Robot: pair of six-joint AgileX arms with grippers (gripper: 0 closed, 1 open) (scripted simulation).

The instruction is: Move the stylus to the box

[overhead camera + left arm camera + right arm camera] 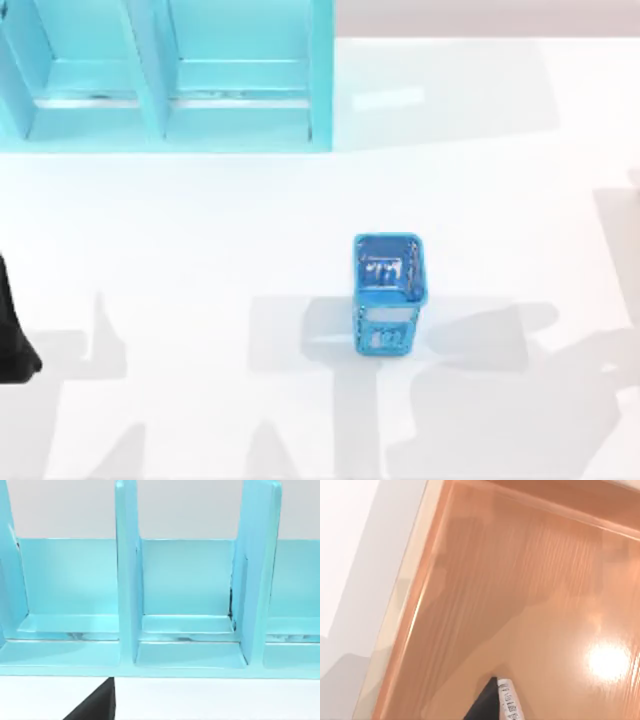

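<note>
While right gripper [492, 702] hangs above the box [485, 590], apparently clamped on the stylus [509, 704] | barrel lies along its finger, tip pointing to box floor just beyond | left arm [12, 340] parked, farther off.

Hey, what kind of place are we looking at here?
Probably a rendered tabletop workspace, like a tidy desk: a plain white table, a light blue compartmented shelf, a blue mesh cup, and an orange wooden box.

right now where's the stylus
In the right wrist view the stylus hangs tip-down over the orange-brown wooden box, beside a dark finger, just inside the box's wall.
</note>
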